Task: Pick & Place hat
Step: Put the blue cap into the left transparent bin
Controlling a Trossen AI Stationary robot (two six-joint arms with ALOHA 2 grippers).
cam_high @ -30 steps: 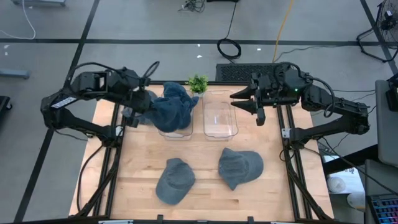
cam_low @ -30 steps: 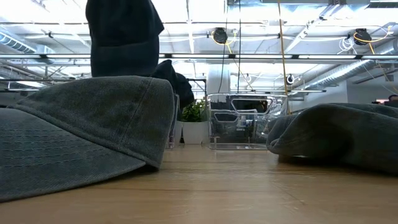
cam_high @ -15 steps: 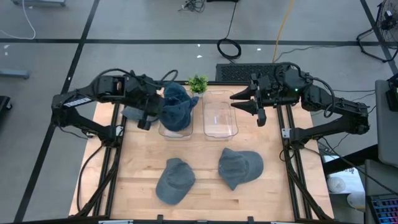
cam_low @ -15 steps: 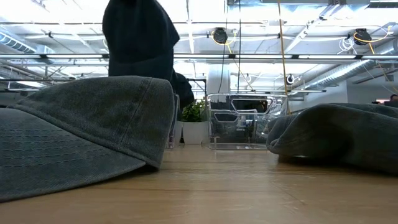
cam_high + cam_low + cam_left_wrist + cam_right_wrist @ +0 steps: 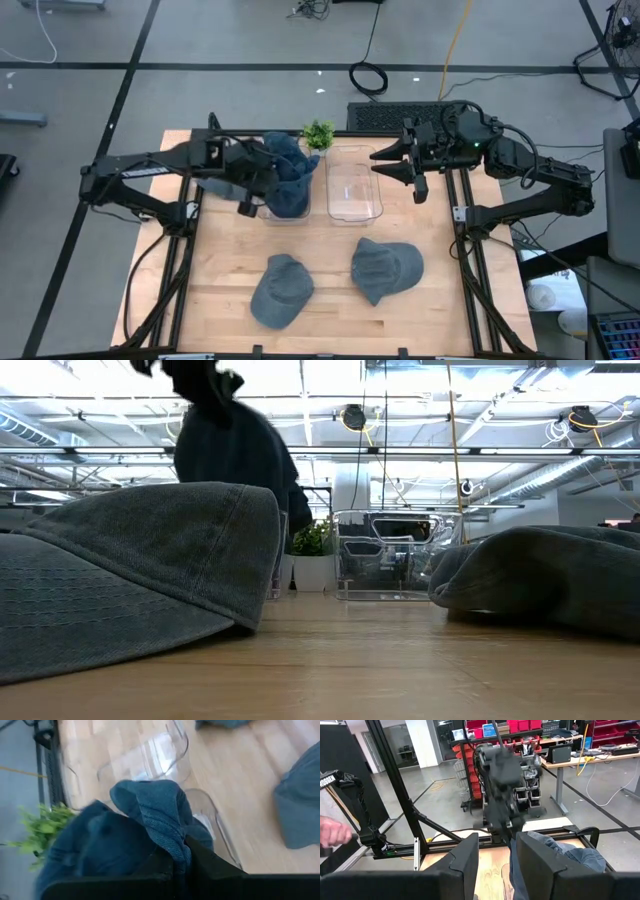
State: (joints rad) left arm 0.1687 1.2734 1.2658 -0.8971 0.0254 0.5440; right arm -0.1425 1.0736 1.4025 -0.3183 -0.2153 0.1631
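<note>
Hat point(image 5: 286, 172) clamped in left tool point(image 5: 262, 183), apparently over bin point(image 5: 284, 210).

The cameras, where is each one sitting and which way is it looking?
High view: above the table, looking straight down on both arms, the left tool gripping the blue hat over a clear bin.
Low view: at tabletop height, looking across past two grey hats.
Left wrist view: on the left arm, facing its held hat.
Right wrist view: on the right arm, past its fingers toward the left arm.
Every view shares the blue hat.
</note>
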